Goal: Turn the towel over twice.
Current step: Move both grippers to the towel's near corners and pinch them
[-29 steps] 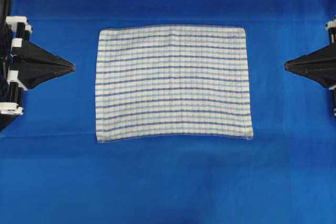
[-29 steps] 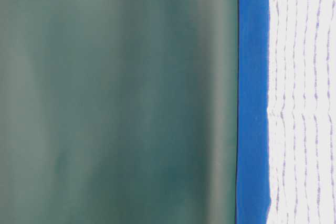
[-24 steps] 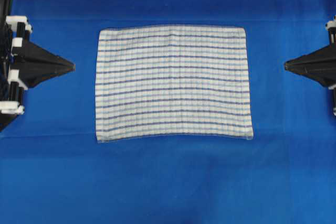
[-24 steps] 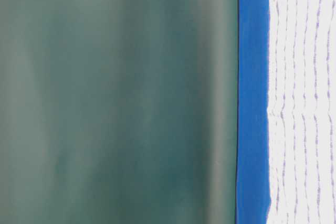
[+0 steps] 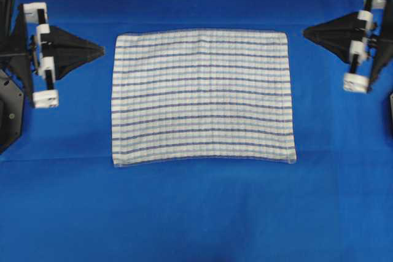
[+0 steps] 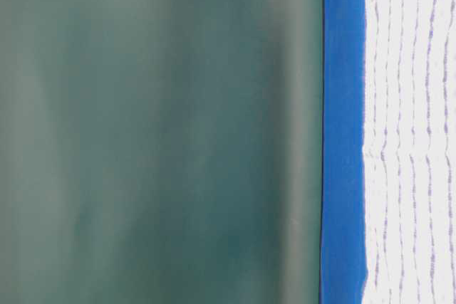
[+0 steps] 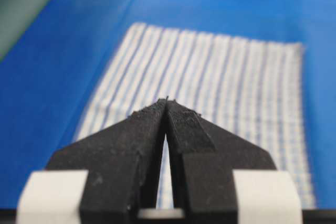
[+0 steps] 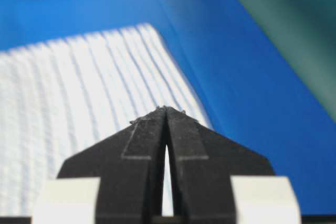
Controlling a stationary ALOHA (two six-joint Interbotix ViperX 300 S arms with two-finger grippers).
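A striped towel (image 5: 201, 97) lies flat on the blue worktop (image 5: 196, 213), untouched, flanked by the left pincer (image 5: 100, 48) and right pincer (image 5: 306, 30), both pressed together and empty; both flips seemingly remain.

On my screen the surface (image 5: 196, 213) is covered by a plain blue cloth, smooth, with only soft creases across it in the overhead view. Behind the far edge of the surface I see a dull green backdrop (image 6: 157, 140), without any pattern. The same green shows at one upper corner in both wrist views, beyond the blue edge.
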